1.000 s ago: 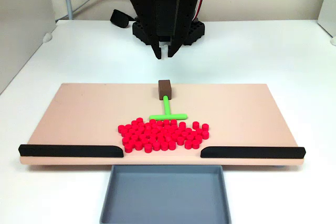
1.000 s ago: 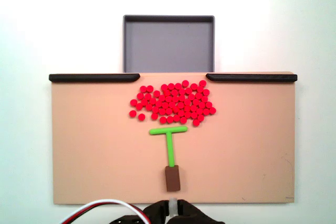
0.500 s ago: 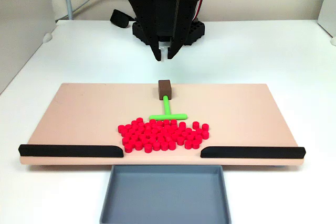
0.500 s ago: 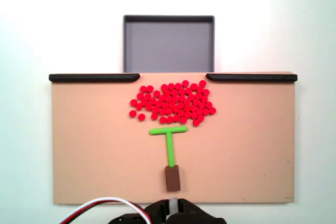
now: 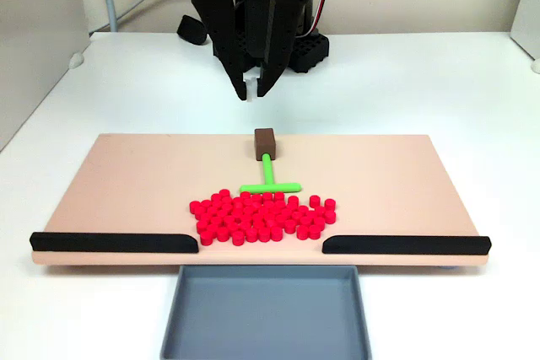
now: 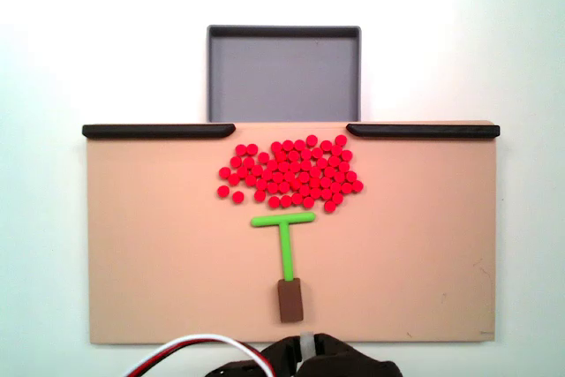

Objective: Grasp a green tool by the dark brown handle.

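The green tool [image 5: 268, 176] lies flat on the tan board [image 5: 126, 183], its crossbar touching a pile of small red cylinders [image 5: 261, 217]. Its dark brown handle [image 5: 265, 143] points toward the arm. In the other fixed view, from above, the green tool [image 6: 285, 245] and the handle [image 6: 290, 299] sit near the board's lower edge. My gripper [image 5: 253, 93] hangs above the table just behind the handle, pointing down, with its fingers closed and nothing between them. From above, the gripper [image 6: 305, 347] sits just below the handle, apart from it.
Two long black strips [image 5: 114, 242] [image 5: 405, 244] line the board's front edge, with a gap between them. A grey tray [image 5: 266, 314] sits in front of that gap. The arm's black base [image 5: 295, 48] stands behind the board on the white table.
The gripper has shifted slightly sideways behind the handle and its fingers have stayed closed. The tool and the red cylinders have not moved.
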`<control>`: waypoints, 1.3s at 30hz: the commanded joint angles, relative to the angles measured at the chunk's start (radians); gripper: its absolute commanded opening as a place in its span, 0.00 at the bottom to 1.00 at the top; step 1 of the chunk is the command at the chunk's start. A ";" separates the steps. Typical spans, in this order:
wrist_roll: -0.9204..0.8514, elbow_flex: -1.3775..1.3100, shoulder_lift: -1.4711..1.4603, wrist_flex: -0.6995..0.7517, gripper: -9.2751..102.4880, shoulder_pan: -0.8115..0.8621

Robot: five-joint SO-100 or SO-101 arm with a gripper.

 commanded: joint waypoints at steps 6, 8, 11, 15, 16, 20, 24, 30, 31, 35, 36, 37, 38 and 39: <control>0.015 -0.020 -0.014 -0.008 0.08 -0.006; 0.040 -0.020 -0.020 -0.046 0.08 -0.006; 0.028 -0.020 -0.032 -0.067 0.08 -0.006; 0.009 -0.020 -0.037 -0.067 0.08 -0.011; 0.009 -0.021 -0.037 -0.067 0.08 -0.014; 0.021 -0.023 -0.031 -0.067 0.10 -0.018; 0.021 -0.023 -0.029 -0.067 0.11 -0.020; 0.026 -0.023 -0.052 -0.104 0.14 -0.017; 0.020 -0.023 -0.052 -0.104 0.15 -0.015; 0.011 -0.023 -0.049 -0.104 0.21 -0.009; 0.011 -0.023 -0.049 -0.104 0.23 -0.009; 0.011 -0.023 -0.049 -0.104 0.24 -0.009; 0.011 -0.023 -0.051 -0.104 0.24 -0.008; 0.011 -0.023 -0.051 -0.104 0.25 -0.008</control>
